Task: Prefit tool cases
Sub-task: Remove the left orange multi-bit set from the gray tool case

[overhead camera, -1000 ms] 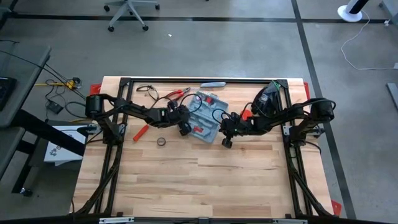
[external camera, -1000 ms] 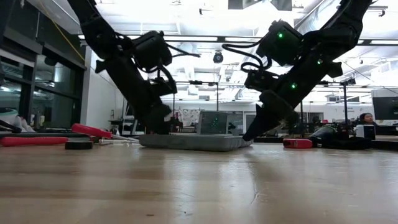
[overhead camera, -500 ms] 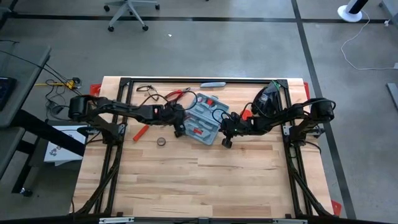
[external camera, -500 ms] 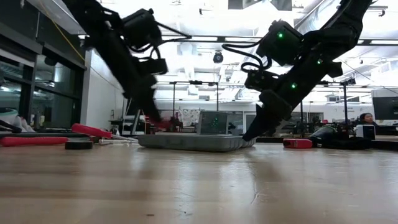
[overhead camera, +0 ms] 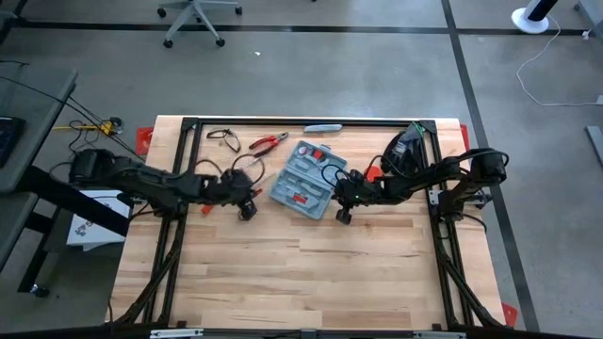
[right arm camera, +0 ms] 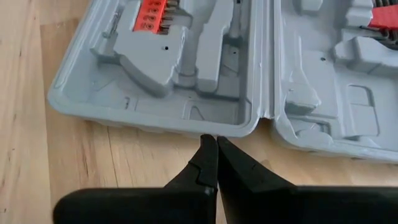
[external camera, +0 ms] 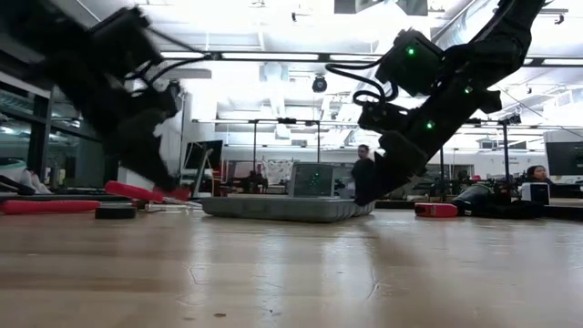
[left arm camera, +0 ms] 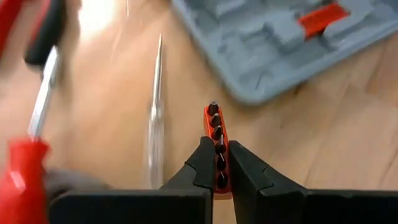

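Tool case (overhead camera: 305,178) lies open at the table's (overhead camera: 283,282) far middle, grey moulded slots facing up. Right gripper (right arm camera: 216,163), fingers pressed together, noses against its near rim by the hinge. Left gripper (left arm camera: 216,167), off to the case's left, pinches a red strip of screwdriver bits (left arm camera: 216,146) above the wood.

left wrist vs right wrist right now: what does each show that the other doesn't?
Left wrist only: the left gripper shut on a red bit holder, with a screwdriver lying on the wood nearby.
Right wrist only: the right gripper shut and empty at the case's hinge, with a red bit strip seated in one half.
Both: the open grey tool case on the wooden table.
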{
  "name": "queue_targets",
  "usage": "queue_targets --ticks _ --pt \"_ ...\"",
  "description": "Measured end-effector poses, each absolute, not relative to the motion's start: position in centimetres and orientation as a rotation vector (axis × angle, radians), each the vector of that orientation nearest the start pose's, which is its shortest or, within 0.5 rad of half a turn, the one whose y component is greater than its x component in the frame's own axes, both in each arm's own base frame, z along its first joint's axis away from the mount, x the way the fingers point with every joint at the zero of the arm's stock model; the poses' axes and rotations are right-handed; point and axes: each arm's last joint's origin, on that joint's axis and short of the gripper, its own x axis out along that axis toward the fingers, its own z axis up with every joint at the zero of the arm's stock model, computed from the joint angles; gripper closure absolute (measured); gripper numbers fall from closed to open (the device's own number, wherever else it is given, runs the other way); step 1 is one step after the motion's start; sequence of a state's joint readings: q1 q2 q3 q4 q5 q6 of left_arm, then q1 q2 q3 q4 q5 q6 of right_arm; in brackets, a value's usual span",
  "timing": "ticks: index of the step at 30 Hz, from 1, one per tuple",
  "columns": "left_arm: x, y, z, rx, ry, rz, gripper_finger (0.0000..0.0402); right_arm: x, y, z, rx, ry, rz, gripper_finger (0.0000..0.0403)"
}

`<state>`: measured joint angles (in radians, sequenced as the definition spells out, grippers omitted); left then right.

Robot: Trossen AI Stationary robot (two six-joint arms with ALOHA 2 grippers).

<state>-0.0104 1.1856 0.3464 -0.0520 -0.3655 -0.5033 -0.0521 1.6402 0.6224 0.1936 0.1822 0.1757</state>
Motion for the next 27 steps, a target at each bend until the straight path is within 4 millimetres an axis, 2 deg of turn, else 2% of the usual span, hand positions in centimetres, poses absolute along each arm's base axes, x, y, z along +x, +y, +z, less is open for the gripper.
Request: queue_targets --ticks 4,8,14,21,27 --pt "17.5 0.2 11.0 -0.333 0.702 0.596 0.0389 28.5 -2.0 12.1 0.114 0.774 -0.291 0.0403" --pt "16.8 -0.2 9.9 -0.327 0.657 0.629 0.0389 28.5 -2.0 12.1 0.114 0.771 -0.291 0.0403" --pt "16.9 -0.5 9.6 -0.307 0.656 0.629 0.0387 28.5 -2.0 12.1 0.114 0.772 -0.291 0.0403" --pt "16.8 -0.6 9.4 -0.324 0.682 0.592 0.0329 28.5 -2.0 12.1 0.114 0.772 -0.291 0.0403" --pt "16.9 -0.6 9.4 -0.334 0.690 0.572 0.0314 28.5 -2.0 12.1 0.115 0.776 -0.292 0.0403"
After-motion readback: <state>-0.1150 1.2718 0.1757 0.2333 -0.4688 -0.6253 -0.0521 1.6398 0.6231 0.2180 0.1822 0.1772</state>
